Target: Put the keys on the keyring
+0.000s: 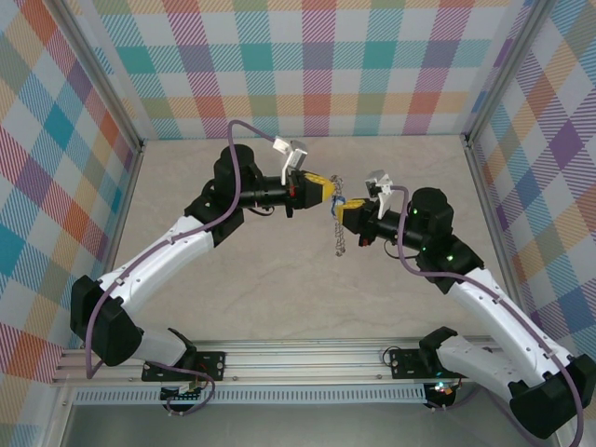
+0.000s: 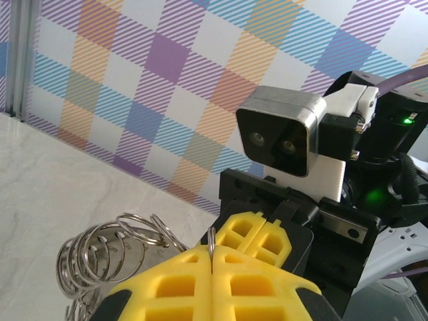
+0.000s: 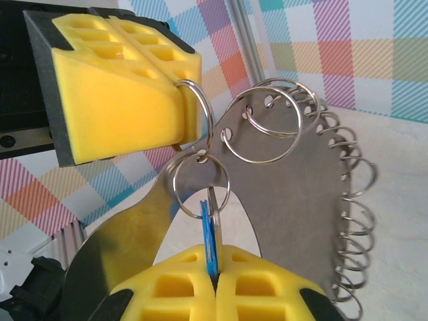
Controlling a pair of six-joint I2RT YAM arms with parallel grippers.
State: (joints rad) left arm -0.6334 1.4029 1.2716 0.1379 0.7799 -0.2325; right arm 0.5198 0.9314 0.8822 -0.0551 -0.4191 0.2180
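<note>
Jaws of the left gripper (image 3: 182,87), upper left in the right wrist view, clench one wire loop (image 3: 204,110) of the keyring (image 3: 294,200), hanging it steady. At bottom centre the right gripper (image 3: 215,269) pinches the keys (image 3: 208,234) edge-on, probably to thread them on.

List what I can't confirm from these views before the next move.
Right wrist view: the keys are edge-on, their lower part buried between the right fingers; label unreadable.
Left wrist view: the keyring is partly behind the left fingers and cut by the bottom edge.
Top view: the rings are too small to tell which links to which.
</note>
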